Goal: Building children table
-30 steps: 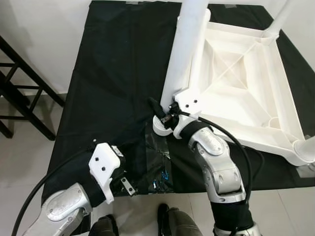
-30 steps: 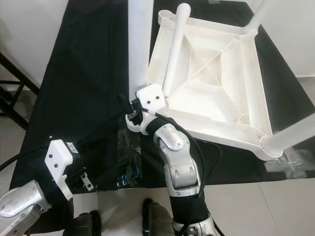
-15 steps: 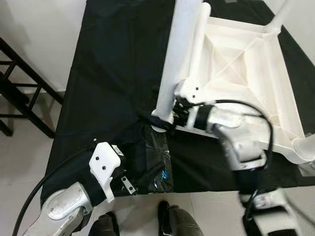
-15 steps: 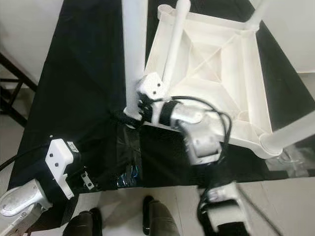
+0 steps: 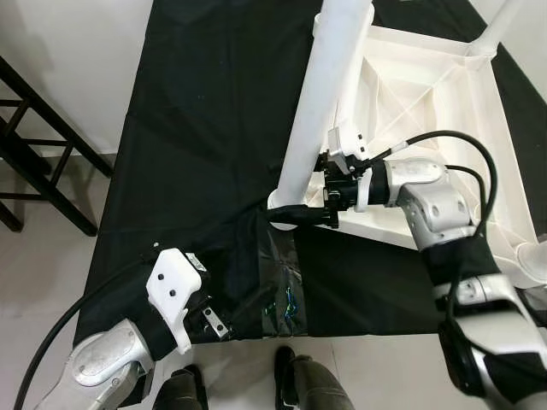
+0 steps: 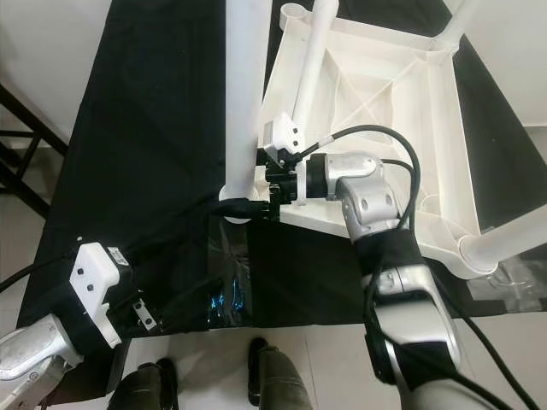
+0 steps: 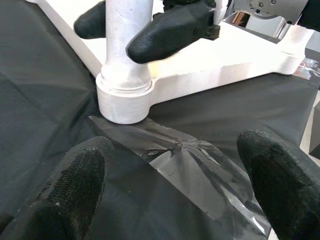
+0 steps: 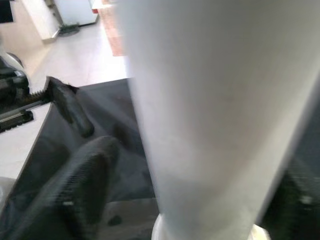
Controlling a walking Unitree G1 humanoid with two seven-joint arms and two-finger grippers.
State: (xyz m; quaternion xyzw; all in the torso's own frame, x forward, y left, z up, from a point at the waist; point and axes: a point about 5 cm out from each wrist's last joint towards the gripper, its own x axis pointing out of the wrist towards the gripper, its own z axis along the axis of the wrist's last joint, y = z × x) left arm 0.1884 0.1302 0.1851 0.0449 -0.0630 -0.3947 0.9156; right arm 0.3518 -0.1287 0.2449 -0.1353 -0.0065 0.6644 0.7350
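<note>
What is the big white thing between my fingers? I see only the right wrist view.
Observer: It is a table leg, standing upright in a corner socket of the upturned tabletop.
Operator: Where on the leg is my right gripper?
Observer: The right gripper stands open around it low, just above the socket, with one finger on each side.
Operator: And what is the left gripper doing?
Observer: The left gripper hangs open over a clear plastic film that lies on the black cloth, just in front of that socket.
</note>
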